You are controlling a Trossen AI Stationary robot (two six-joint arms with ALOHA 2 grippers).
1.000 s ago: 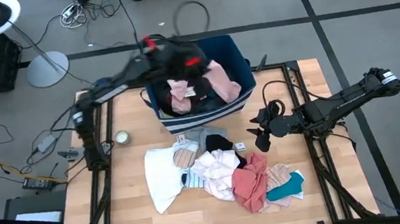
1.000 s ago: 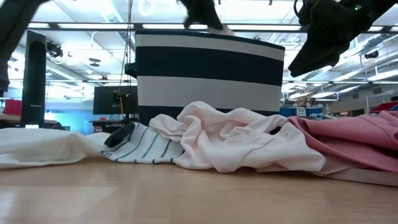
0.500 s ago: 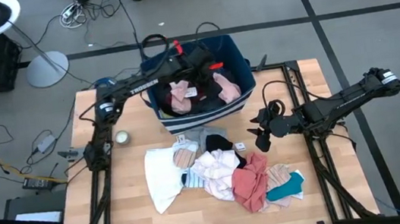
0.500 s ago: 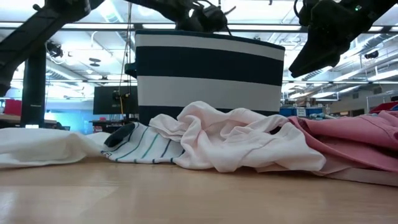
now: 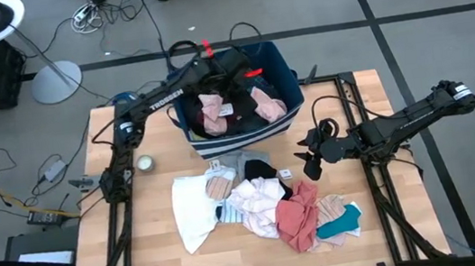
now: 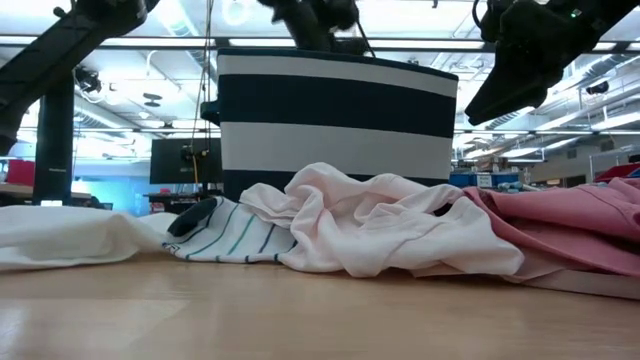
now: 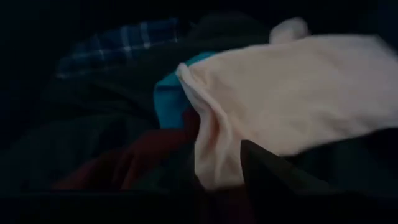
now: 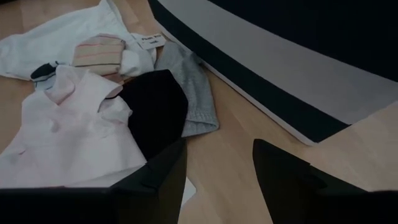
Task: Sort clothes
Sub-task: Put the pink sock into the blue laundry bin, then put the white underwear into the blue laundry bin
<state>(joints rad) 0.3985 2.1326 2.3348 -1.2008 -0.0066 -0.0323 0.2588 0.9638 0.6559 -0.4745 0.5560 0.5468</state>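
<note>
My left gripper [image 5: 234, 68] hangs open above the navy bin with white stripes [image 5: 289, 119] at the table's far edge. Below it in the bin lie a pale pink garment [image 7: 292, 87], a teal one [image 7: 168, 99] and a blue plaid one [image 7: 124, 40]. On the table in front of the bin lies a pile of clothes [image 5: 264, 204]: white [image 5: 194, 209], salmon [image 5: 298, 218], teal [image 5: 339, 222], black [image 8: 152, 109] and grey [image 8: 193, 87]. My right gripper [image 5: 308, 165] hovers open above the table, just right of the pile, with nothing between its fingers.
A small round tin [image 5: 143, 164] sits on the table left of the bin. Bare wood [image 5: 236, 265] runs along the near edge and at the far right [image 5: 352, 105]. Metal frame rails [image 5: 115, 230] line both sides of the table.
My left gripper has stayed over the bin, coming down toward the clothes in it. The pale pink garment that hung from it a second ago has dropped off and now lies in the bin on the other clothes.
</note>
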